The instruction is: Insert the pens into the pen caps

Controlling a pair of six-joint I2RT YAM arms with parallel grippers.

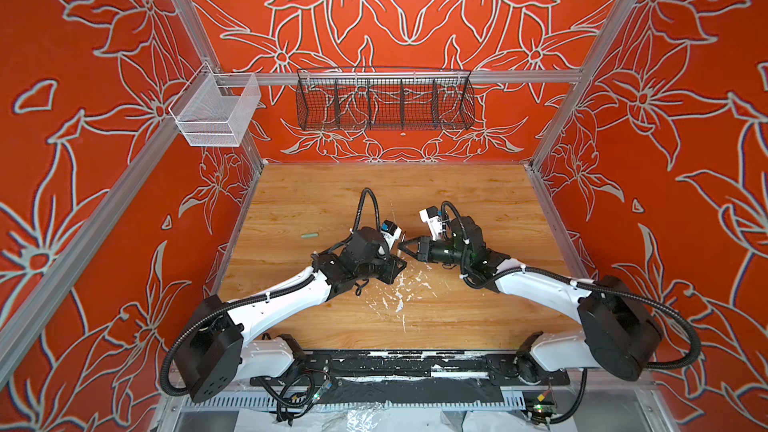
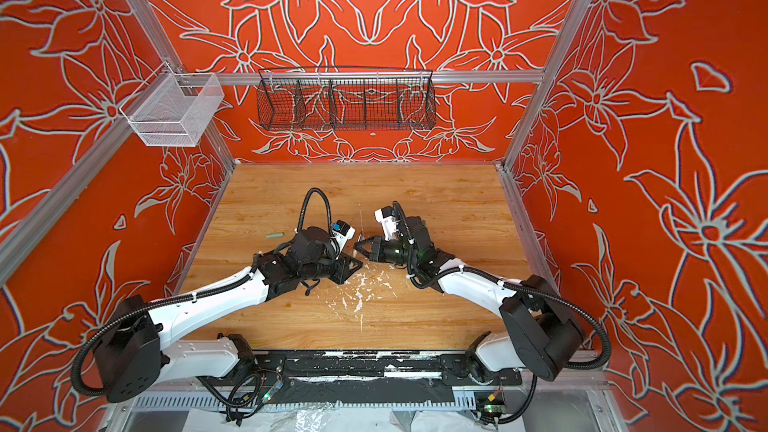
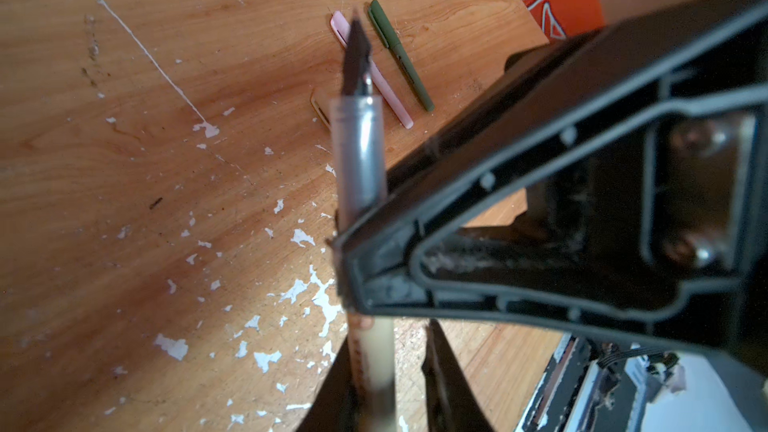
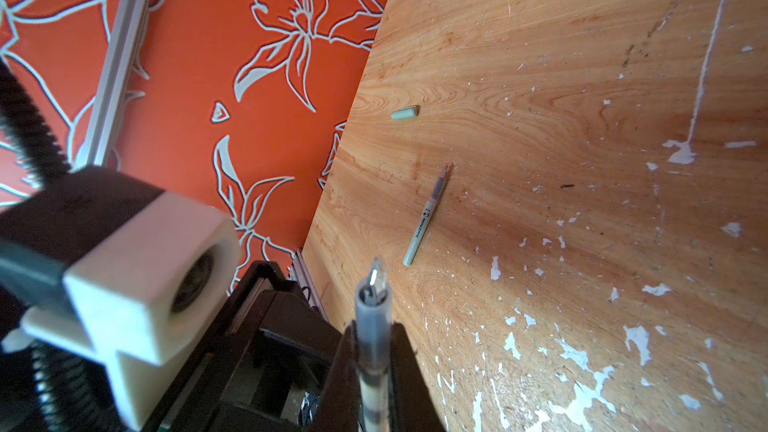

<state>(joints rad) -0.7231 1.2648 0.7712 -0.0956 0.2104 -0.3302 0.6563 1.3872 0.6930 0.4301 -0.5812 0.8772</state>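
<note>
Orange flower-patterned walls box in my scuffed wooden table (image 1: 457,209). Both arms meet mid-table: the right arm (image 1: 540,284) reaches left with a level wrist, and the left arm (image 1: 282,297) bends in from the near left. The right jaws are pressed tight on the slim tan pen (image 4: 374,326), nib pointing out. The left jaws straddle its barrel with a gap on one side. I read this as a handover. Next I need one firm grip, then the stubby tan cap (image 3: 321,115) lying on the table, lined up squarely with the nib.
</note>
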